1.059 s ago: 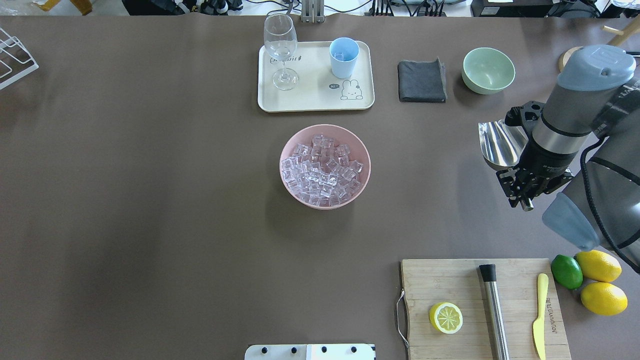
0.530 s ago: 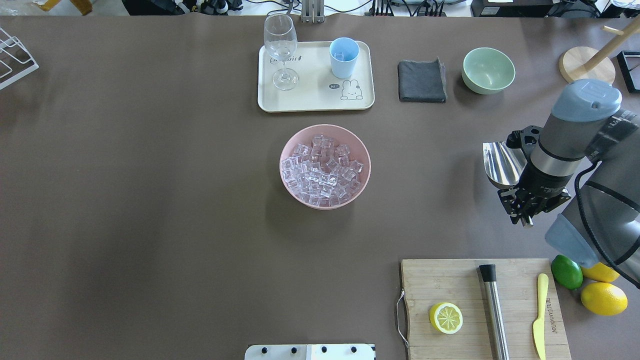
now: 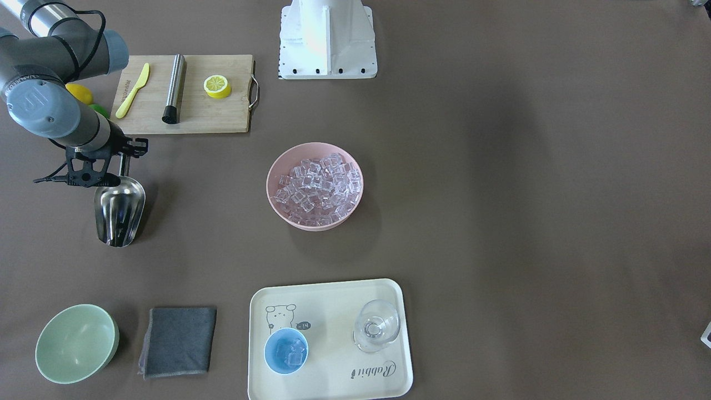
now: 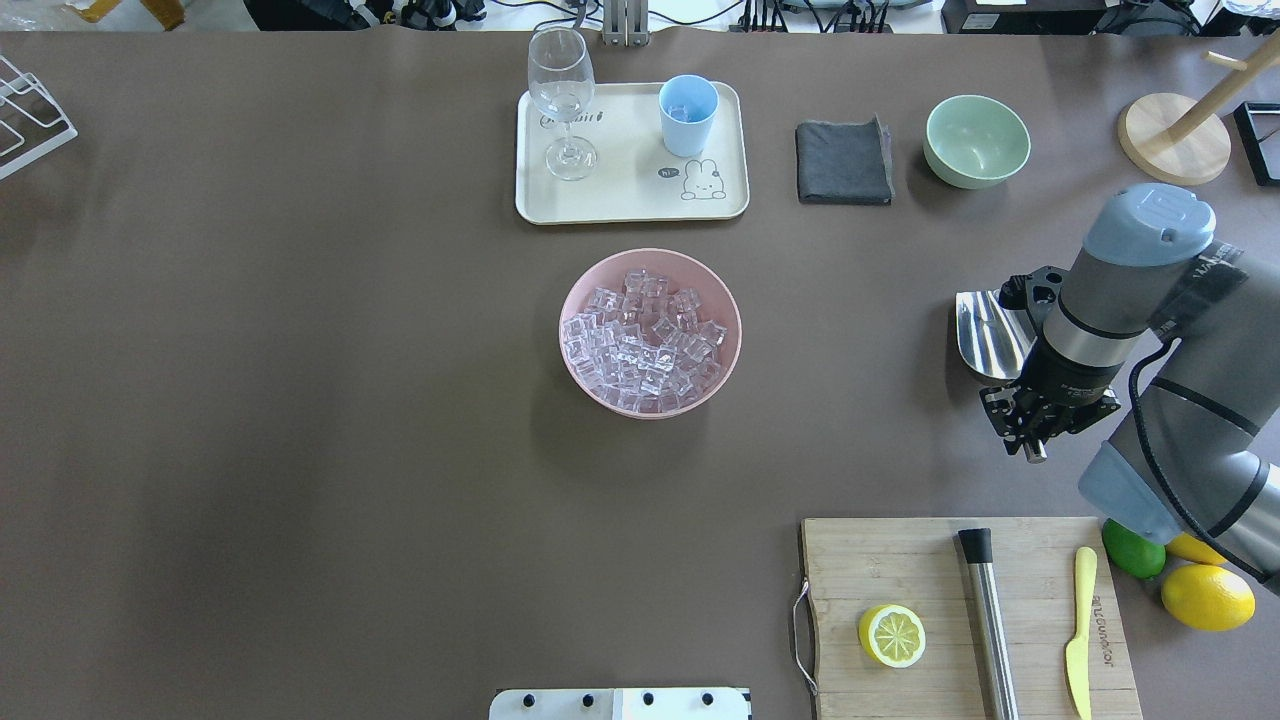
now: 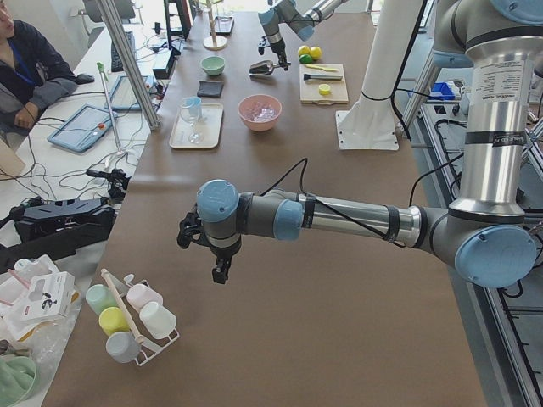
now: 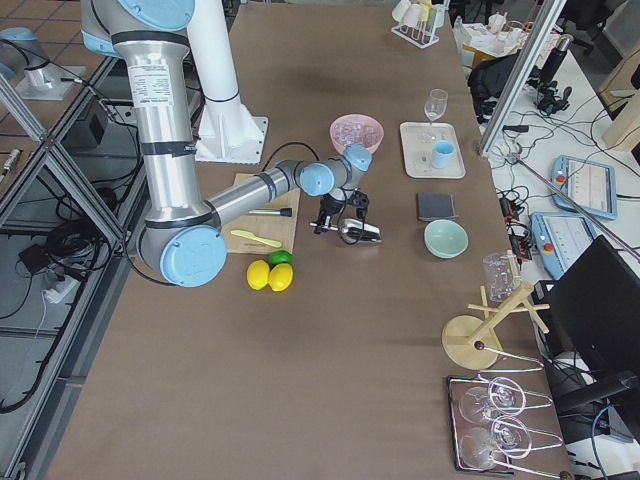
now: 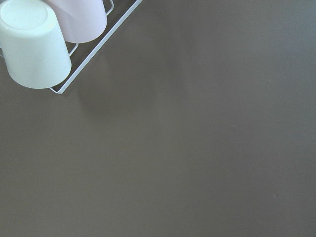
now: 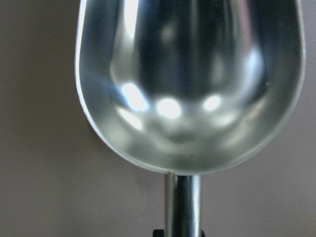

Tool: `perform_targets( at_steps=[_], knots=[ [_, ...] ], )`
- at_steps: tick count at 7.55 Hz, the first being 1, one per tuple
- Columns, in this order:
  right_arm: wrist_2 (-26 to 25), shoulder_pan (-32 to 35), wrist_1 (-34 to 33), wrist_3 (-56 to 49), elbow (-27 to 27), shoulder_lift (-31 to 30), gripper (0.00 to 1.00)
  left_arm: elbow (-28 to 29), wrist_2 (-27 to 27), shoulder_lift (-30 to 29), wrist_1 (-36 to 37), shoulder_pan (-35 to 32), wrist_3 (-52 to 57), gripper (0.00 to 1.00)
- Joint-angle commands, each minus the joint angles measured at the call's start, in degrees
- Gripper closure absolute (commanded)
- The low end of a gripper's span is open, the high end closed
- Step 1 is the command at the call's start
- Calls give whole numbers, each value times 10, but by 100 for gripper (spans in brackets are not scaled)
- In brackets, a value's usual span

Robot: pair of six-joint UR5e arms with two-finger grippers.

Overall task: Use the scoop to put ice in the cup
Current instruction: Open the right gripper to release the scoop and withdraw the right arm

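The steel scoop (image 4: 986, 335) is empty and sits low over the table's right side, its trough toward the far edge; it also shows in the front view (image 3: 119, 211) and fills the right wrist view (image 8: 190, 84). My right gripper (image 4: 1040, 412) is shut on its handle (image 8: 182, 207). The ice (image 4: 645, 335) fills a pink bowl (image 4: 577, 283) at the table's middle. The light-blue cup (image 4: 688, 115) stands on a cream tray (image 4: 630, 200) and holds a few cubes (image 3: 291, 351). My left gripper (image 5: 219, 270) hangs over bare table far left; I cannot tell its state.
A wine glass (image 4: 562, 100) shares the tray. A grey cloth (image 4: 845, 162) and a green bowl (image 4: 976, 140) lie right of it. A cutting board (image 4: 900, 560) with a lemon half, steel cylinder and knife is near right. A rack of cups (image 7: 34, 44) is by my left gripper.
My right arm has brought the scoop lower over the table. Nothing else has moved.
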Motion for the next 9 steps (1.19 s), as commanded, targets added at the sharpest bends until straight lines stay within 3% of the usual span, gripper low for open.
perform_targets(
  at_steps=[1, 2, 4, 5, 6, 9],
  knots=[
    [-1, -8, 2, 1, -6, 0, 100, 0, 0, 0, 1, 0, 0, 2],
    [-2, -10, 2, 1, -8, 0, 65, 1, 0, 0, 1, 0, 0, 2],
    [-2, -10, 3, 0, -11, 0, 42, 1, 0, 0, 1, 0, 0, 2],
    [-2, -10, 3, 1, -9, 1, 38, 1, 0, 0, 1, 0, 0, 2],
    [-4, -9, 3, 0, -6, 2, 0, 1, 0, 0, 1, 0, 0, 2],
    [-26, 63, 5, 0, 9, 10, 0, 1, 0, -1, 1, 0, -1, 2]
  ],
)
